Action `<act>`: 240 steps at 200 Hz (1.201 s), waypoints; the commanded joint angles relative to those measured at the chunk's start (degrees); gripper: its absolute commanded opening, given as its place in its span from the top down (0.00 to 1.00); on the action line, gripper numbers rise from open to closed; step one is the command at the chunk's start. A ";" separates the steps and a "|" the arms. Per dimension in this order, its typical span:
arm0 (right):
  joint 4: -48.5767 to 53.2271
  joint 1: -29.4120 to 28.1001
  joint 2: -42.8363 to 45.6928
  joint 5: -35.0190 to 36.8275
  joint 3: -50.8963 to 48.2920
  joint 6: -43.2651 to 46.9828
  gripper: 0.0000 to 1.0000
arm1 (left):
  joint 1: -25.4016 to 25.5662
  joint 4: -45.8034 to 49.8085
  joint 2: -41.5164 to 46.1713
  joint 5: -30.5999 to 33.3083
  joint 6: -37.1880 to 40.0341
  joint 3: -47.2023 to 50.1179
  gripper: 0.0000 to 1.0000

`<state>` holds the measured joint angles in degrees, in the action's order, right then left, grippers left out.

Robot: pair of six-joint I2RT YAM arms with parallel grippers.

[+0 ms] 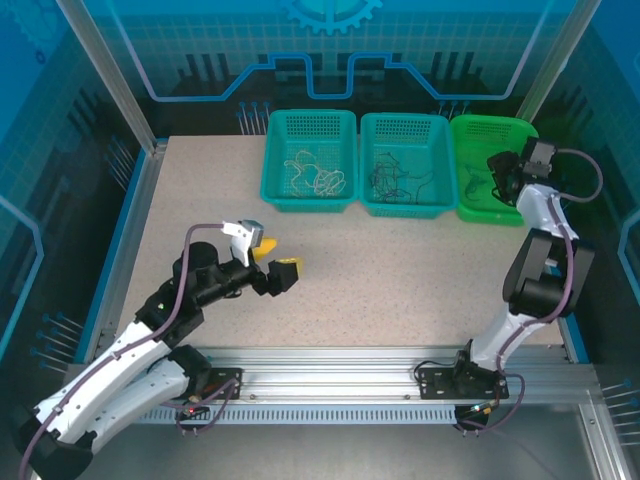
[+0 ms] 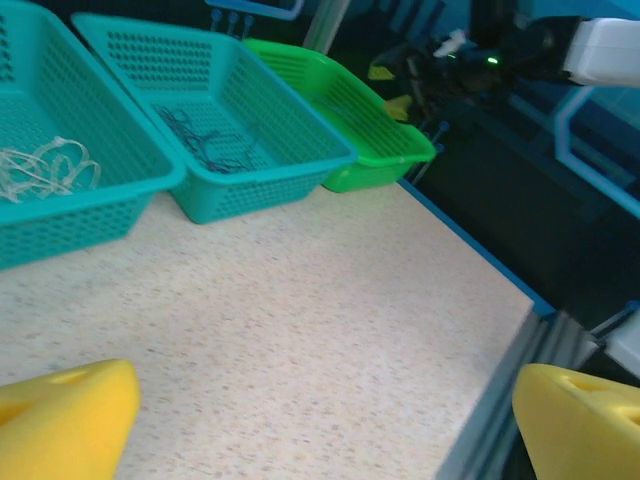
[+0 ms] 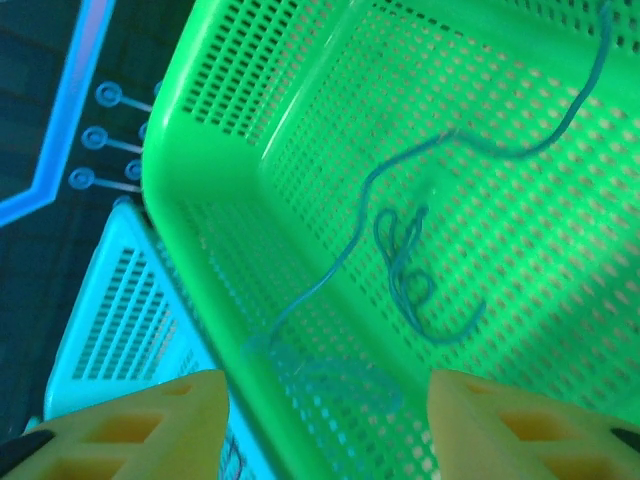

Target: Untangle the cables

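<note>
Cables (image 3: 410, 270) lie in green basket (image 3: 200, 170) beneath right end effector (image 3: 328, 412).

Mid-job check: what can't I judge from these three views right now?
- Right wrist: the teal-blue cables blur near the right gripper; contact cannot be told.
- Top external: the right arm covers part of the green basket; the cables inside are too thin to trace.
- Left wrist: the frame's left edge cuts off the left teal basket and part of the pale cables.
- Top external: the dark cables are too small to show knots.
</note>
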<state>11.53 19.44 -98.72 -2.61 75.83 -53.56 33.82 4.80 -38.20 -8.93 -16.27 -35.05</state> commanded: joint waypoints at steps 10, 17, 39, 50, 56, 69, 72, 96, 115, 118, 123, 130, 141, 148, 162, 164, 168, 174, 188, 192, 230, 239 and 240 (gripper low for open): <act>-2.82 -3.89 16.98 -0.04 -11.70 5.91 0.42 | 0.06 1.02 0.80 14.83 0.72 2.62 0.01; -3.04 -5.41 21.34 2.04 -14.85 8.46 0.41 | 0.00 1.06 0.88 18.12 0.72 3.15 0.01; -3.61 -11.84 34.50 8.64 -24.30 16.93 0.36 | -0.65 0.07 1.41 26.96 1.45 4.86 0.01; -3.60 -14.81 39.75 11.40 -29.04 22.42 0.34 | -1.08 -0.49 1.63 31.63 2.08 5.66 0.01; -3.95 -16.39 42.61 13.11 -31.32 24.84 0.32 | -1.37 -0.88 1.62 34.09 2.71 6.13 0.01; -6.32 -19.11 48.04 16.59 -36.60 28.43 0.30 | -2.16 -2.34 1.50 38.76 4.84 7.23 0.01; -7.46 -19.58 48.63 16.82 -37.98 29.56 0.28 | -2.37 -2.80 1.46 39.56 5.58 7.62 0.01; -13.80 -22.89 52.22 21.87 -46.54 37.04 0.02 | -4.19 -9.82 0.92 44.26 11.95 11.82 0.01; -16.37 -24.66 49.30 24.00 -49.14 41.47 0.02 | -6.48 -14.49 -1.11 46.52 14.66 14.50 0.01; -16.97 -24.94 48.43 24.09 -49.34 42.05 0.02 | -6.98 -14.91 -1.50 46.75 14.80 14.68 0.01; -18.23 -25.33 47.00 24.23 -49.75 42.98 0.02 | -7.97 -15.73 -2.33 46.84 14.93 15.11 0.01; -20.74 -25.70 44.65 24.19 -50.43 44.06 0.01 | -9.37 -17.54 -3.54 46.53 15.08 15.92 0.01; -26.33 -25.69 40.31 23.57 -51.73 45.36 0.01 | -11.85 -22.41 -6.01 45.21 15.26 17.77 0.01; -30.97 -25.69 37.33 22.73 -52.45 46.09 0.01 | -13.49 -25.89 -7.76 43.09 15.91 19.00 0.01; -39.51 -25.89 30.74 19.98 -53.31 48.25 0.01 | -16.99 -32.63 -12.47 38.79 16.73 20.57 0.01; -40.67 -25.98 29.89 19.65 -53.50 48.48 0.01 | -17.49 -33.25 -13.21 38.04 16.91 20.60 0.01; -43.27 -25.96 28.04 19.24 -53.76 48.85 0.01 | -18.32 -34.48 -14.71 36.72 17.18 20.49 0.01; -48.24 -26.01 24.97 18.55 -54.23 49.78 0.00 | -19.65 -36.08 -17.39 34.92 17.52 20.15 0.01; -47.59 -26.48 21.37 17.94 -51.31 52.77 0.01 | -22.64 -40.79 -23.49 29.85 18.01 19.39 0.01; -49.92 -26.56 19.99 17.30 -51.55 53.52 0.00 | -23.67 -42.36 -25.40 28.74 17.60 19.20 0.01; -58.32 -24.52 12.14 15.95 -52.63 52.07 0.00 | -29.60 -47.91 -42.72 18.37 18.46 12.15 0.01; -56.97 -24.78 12.57 17.63 -52.31 51.26 0.00 | -30.76 -56.47 -49.57 17.34 18.82 12.44 0.01; -57.14 -24.79 12.53 17.64 -52.43 51.36 0.00 | -31.15 -57.18 -50.03 16.87 18.51 12.71 0.01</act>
<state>-38.59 -5.85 -86.63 14.52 23.00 -2.55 5.17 -37.12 -78.70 16.62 0.45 -18.83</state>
